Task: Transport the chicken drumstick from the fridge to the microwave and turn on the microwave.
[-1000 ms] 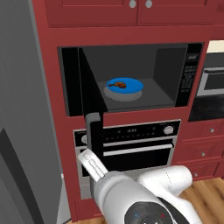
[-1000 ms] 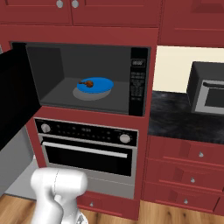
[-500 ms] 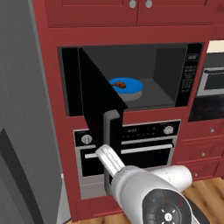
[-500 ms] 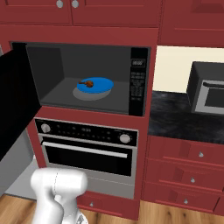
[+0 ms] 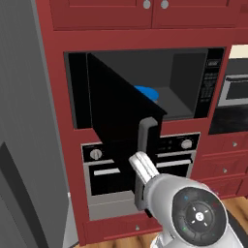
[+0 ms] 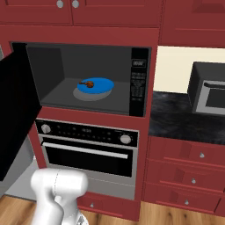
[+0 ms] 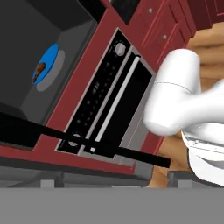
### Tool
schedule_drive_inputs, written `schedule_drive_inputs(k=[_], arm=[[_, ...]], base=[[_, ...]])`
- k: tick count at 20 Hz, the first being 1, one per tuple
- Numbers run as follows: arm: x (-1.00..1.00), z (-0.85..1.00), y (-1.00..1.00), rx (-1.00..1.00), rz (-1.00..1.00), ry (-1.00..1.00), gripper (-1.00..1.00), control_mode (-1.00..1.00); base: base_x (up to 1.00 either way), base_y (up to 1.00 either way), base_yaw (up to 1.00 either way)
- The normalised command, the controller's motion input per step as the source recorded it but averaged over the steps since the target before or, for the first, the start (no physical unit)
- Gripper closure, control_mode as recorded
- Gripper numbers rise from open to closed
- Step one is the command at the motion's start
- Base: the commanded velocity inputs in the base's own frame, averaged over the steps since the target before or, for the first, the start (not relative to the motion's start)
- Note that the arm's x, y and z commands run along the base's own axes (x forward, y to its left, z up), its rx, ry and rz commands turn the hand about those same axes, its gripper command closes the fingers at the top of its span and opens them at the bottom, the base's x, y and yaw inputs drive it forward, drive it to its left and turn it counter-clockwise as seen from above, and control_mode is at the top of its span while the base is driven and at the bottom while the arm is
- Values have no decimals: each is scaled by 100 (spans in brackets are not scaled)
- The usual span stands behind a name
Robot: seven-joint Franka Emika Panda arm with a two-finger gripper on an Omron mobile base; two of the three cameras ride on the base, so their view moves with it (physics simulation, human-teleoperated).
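The chicken drumstick [image 6: 89, 84] [image 7: 40, 68] lies on a blue plate [image 6: 97, 86] [image 5: 147, 92] [image 7: 49, 59] inside the microwave [image 6: 139, 83] [image 5: 209, 82]. The microwave's black door [image 5: 121, 106] [image 6: 17, 110] stands partly swung out, and in the left base view it hides the drumstick. My gripper [image 5: 141, 163] sits at the middle of the door's grey handle [image 5: 146, 133], at the door's free edge. In the hand view the tips stand wide apart, open and holding nothing, with the door's edge [image 7: 87, 142] running across as a thin black bar. The grey fridge [image 5: 24, 121] stands at the left.
A silver-black oven [image 6: 88, 149] [image 5: 169, 160] [image 7: 109, 105] with knobs sits under the microwave. At the right, a dark counter [image 6: 184, 118] carries a small grey appliance [image 6: 208, 90] above red drawers [image 6: 193, 176]. The floor is wood.
The microwave door has swung from edge-on towards the opening and now covers much of the plate in the left base view. My hand followed it to the right, and the fingers narrowed slightly.
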Motion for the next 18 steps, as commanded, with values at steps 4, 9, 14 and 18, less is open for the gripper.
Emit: schedule_drive_inputs(k=[4,9,14,18], arm=[[31,-18,-51,0,-10,0,-100,-100],[33,-16,-50,0,-9,0,-100,-100],[31,-14,-48,0,-8,0,-100,-100],[35,-13,-42,0,-9,0,-100,-100]], base=[[0,0,0],[0,0,0],[0,0,0],[0,0,0]])
